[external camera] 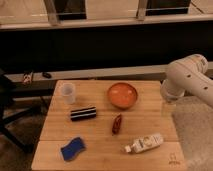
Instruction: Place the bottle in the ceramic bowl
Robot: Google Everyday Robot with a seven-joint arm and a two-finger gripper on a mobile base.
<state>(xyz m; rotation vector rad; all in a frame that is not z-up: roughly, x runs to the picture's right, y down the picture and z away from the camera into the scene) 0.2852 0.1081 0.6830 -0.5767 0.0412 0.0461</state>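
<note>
The small white bottle lies on its side near the front right of the wooden table, its cap pointing left. The orange-brown ceramic bowl stands empty at the back middle of the table, well behind the bottle. Only my white arm shows, bulky and bent, beside the table's right edge and to the right of the bowl. My gripper itself is out of view, hidden behind or below the arm.
A translucent white cup stands at the back left. A black striped bar lies left of centre, a dark red slender object between bowl and bottle, and a blue sponge at front left. A dark counter runs behind.
</note>
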